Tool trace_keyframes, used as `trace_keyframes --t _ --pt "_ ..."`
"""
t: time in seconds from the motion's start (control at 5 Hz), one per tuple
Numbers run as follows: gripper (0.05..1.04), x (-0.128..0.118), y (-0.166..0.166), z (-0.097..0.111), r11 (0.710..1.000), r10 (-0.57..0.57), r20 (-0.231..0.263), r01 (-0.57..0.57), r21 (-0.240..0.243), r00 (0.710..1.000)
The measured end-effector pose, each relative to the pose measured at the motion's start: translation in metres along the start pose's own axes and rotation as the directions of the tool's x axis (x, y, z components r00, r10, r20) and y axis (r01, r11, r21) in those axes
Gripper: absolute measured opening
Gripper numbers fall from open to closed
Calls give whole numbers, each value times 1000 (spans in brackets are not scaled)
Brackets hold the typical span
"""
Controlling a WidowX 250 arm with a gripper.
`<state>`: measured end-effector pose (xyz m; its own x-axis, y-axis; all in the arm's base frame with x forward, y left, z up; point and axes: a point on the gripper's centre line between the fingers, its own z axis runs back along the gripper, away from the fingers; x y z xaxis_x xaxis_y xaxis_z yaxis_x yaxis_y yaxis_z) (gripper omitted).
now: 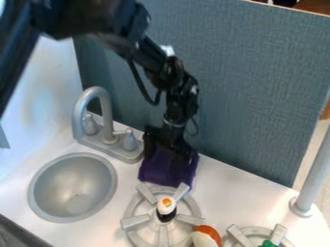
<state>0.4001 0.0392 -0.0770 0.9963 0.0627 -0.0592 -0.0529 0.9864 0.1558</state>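
The black gripper (171,147) hangs over a purple cloth (164,171) on the counter, behind the left stove burner and to the right of the faucet. It touches or hovers just over the cloth's back part; which of the two I cannot tell. Part of the cloth is hidden behind the gripper. A sushi-like toy (166,206), white with an orange top and dark base, rests on the middle of the left burner (136,221).
The faucet (97,118) rises behind the round sink (72,187) at left. A brown-and-white toy (207,236) lies by the left burner's right edge. A green object (268,244) sits on the right burner. A grey post (309,181) stands at right, a blue-grey divider (245,91) behind.
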Motion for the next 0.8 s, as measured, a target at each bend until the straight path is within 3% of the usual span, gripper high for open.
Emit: trace_keyframes --t 0.2,0.4,0.6,0.8 --pt "1000 -1 -3 39 998 -2 128 9 -60 992" --pt "1000 -20 -5 65 994 1 179 18 -106 984" --pt "1000 -57 -17 72 983 -25 89 41 -182 996" --pt "1000 -87 -26 72 977 -66 57 76 -200 996"
